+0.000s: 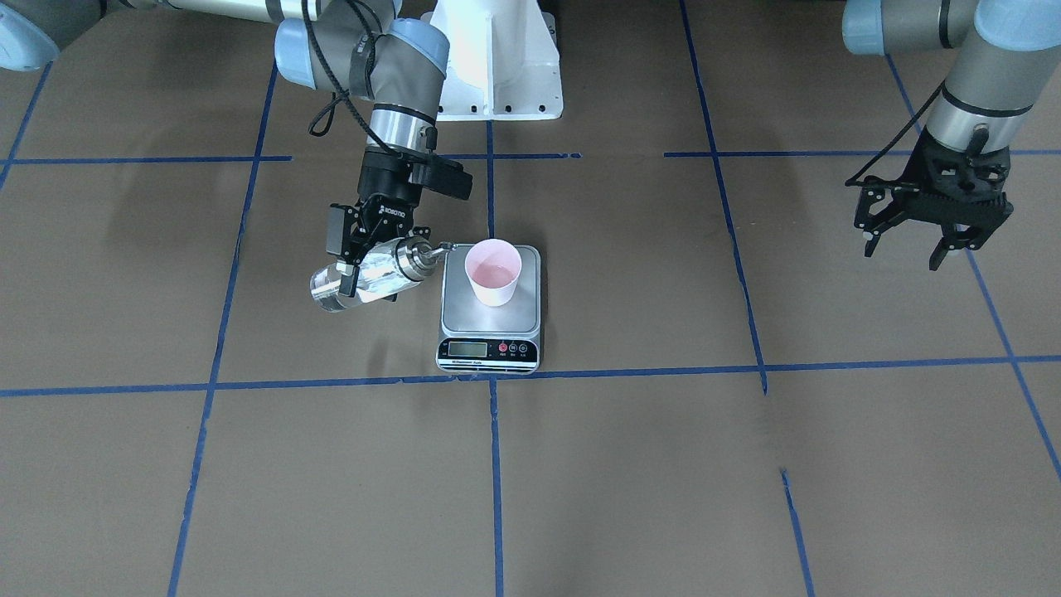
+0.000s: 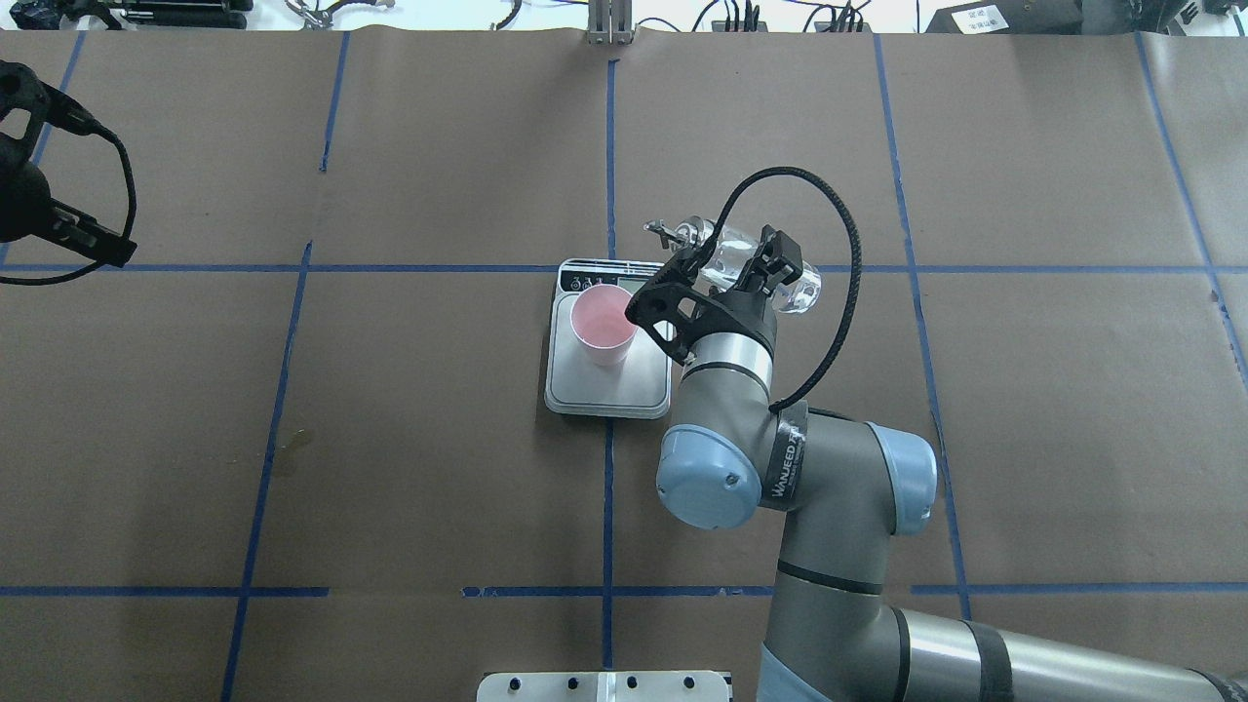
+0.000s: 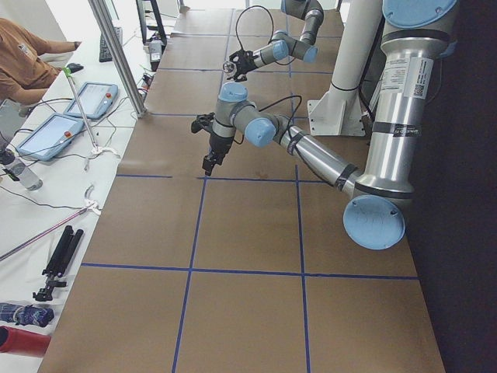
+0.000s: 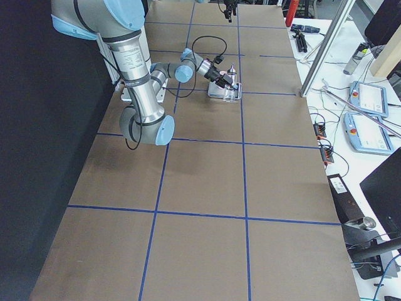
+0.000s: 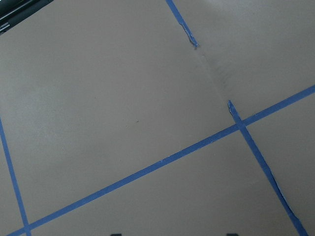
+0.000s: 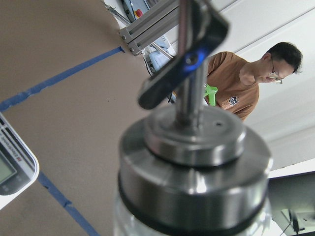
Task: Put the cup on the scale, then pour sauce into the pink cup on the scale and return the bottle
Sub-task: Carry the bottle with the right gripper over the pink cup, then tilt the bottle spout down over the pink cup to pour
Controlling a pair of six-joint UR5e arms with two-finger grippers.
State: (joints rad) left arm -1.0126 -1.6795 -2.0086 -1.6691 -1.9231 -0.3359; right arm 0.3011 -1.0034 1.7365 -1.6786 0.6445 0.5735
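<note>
The pink cup (image 1: 493, 274) stands upright on the steel platform of the scale (image 1: 489, 327); both also show in the overhead view, cup (image 2: 603, 324) and scale (image 2: 606, 390). My right gripper (image 1: 352, 264) is shut on the clear glass bottle (image 1: 365, 280), which is tilted almost level above the table. Its silver pourer cap (image 1: 414, 255) points at the cup, and the spout tip is just beside the cup's rim. The cap fills the right wrist view (image 6: 194, 167). The sauce hardly shows. My left gripper (image 1: 932, 240) is open and empty, far from the scale.
The table is brown paper with blue tape lines (image 1: 495, 373). The robot's white base (image 1: 497, 58) stands behind the scale. A person in an orange shirt (image 6: 236, 93) sits beyond the table's far edge. The left wrist view shows only bare table (image 5: 147, 98).
</note>
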